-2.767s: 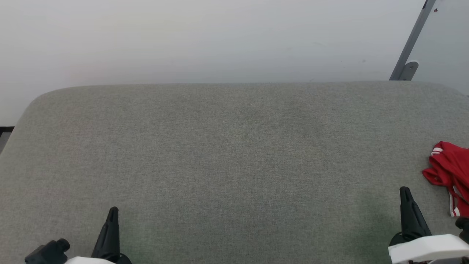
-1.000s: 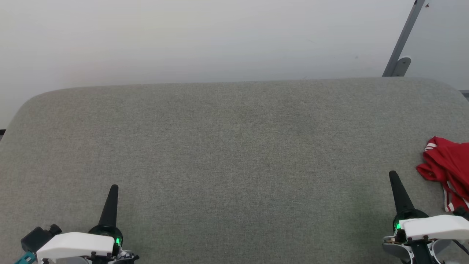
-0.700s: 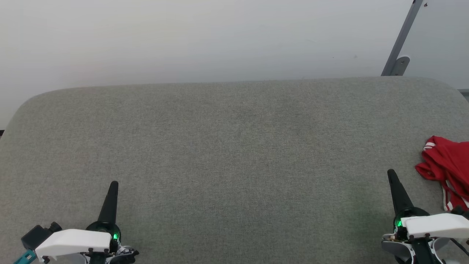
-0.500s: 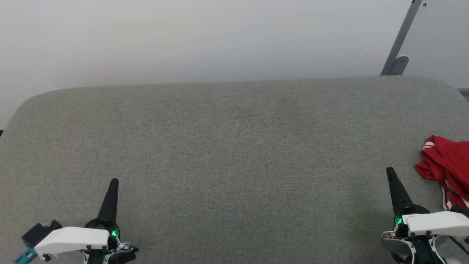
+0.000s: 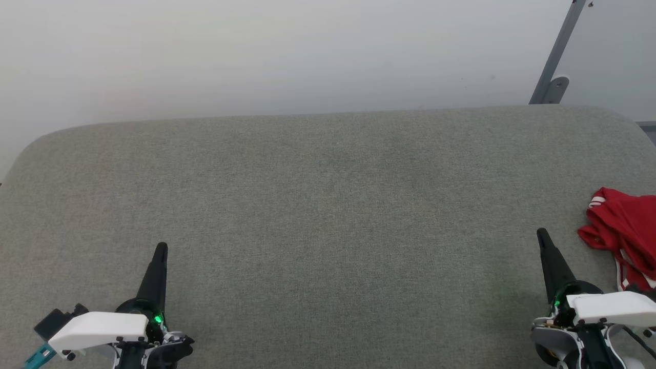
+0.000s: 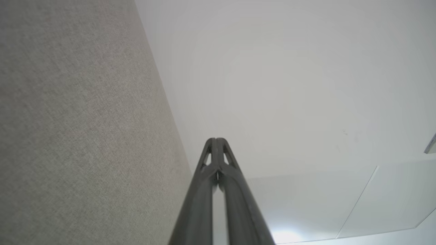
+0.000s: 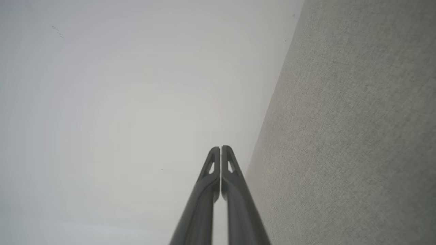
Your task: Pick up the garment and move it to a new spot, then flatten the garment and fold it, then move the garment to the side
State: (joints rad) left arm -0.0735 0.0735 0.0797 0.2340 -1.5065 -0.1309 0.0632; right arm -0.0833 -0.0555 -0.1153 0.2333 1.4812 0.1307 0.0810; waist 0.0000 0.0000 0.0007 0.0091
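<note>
The garment (image 5: 625, 236), bright red with white stripe trim, lies crumpled at the far right edge of the grey fabric-covered table (image 5: 328, 205), partly cut off by the head view's edge. My right gripper (image 5: 540, 234) stands just left of it, apart from the cloth, fingers pressed together and holding nothing. At the lower left my left gripper (image 5: 161, 247) is shut and empty too. The left wrist view has my left gripper (image 6: 216, 139) with its tips touching, and the right wrist view has my right gripper (image 7: 220, 147) closed the same way.
A pale wall (image 5: 287, 56) rises behind the table's far edge. A grey metal strut with a bracket (image 5: 554, 61) leans at the back right. The table's wide middle is bare grey fabric, with rounded corners at the back left and back right.
Both arms have risen further into the head view, fingers reaching slightly farther up the table. The picture has shifted a little, so the camera moved. The garment lies as before.
</note>
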